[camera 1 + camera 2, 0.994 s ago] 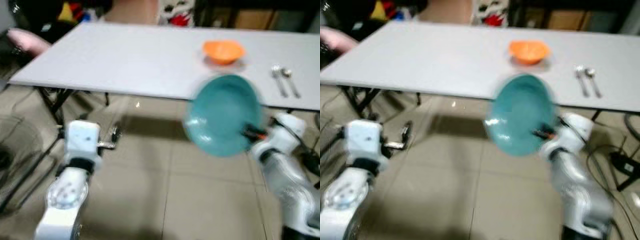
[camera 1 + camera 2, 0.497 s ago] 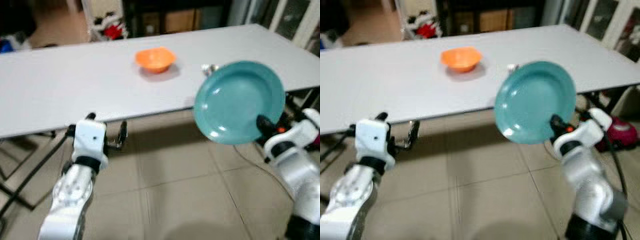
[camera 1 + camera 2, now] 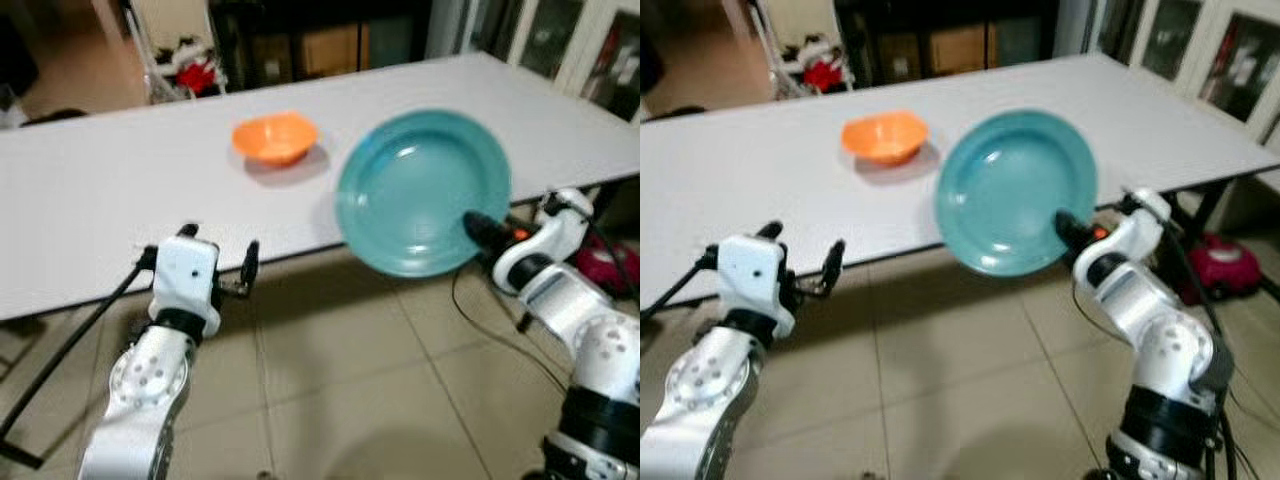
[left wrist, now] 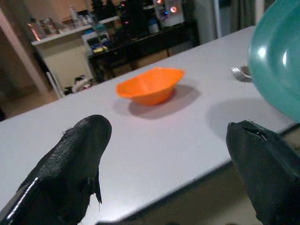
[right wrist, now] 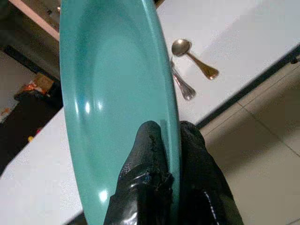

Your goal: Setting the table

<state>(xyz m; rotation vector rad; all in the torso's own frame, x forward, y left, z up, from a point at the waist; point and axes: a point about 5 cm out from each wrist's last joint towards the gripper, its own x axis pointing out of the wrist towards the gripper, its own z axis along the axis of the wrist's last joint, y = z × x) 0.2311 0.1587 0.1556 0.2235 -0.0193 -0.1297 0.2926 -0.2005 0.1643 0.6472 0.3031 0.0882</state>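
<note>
One teal plate point(image 3: 420, 190) is being held up on edge in the air, its hollow face turned toward the head camera, at the near edge of the long white table point(image 3: 100, 210). The right gripper point(image 3: 480, 225) is pinching the plate's lower rim, one black finger lying on the front face and the other behind, as the right wrist view is showing with the fingers point(image 5: 150, 154) closed tight on the rim. The plate is not touching the tabletop.

On the table one orange bowl point(image 3: 274, 137) is sitting, just left of the plate and farther back. One spoon point(image 5: 193, 56) and one more utensil, probably a fork point(image 5: 180, 83), are lying side by side on the tabletop behind the plate.

The left gripper point(image 3: 215, 270) is hovering at the table's near edge, holding nothing, its two fingers point(image 4: 77, 159) standing wide apart.

A red object point(image 3: 1230, 268) is lying on the tiled floor point(image 3: 340, 380) to the right, under the table's end. No writing or label is showing legibly anywhere.
</note>
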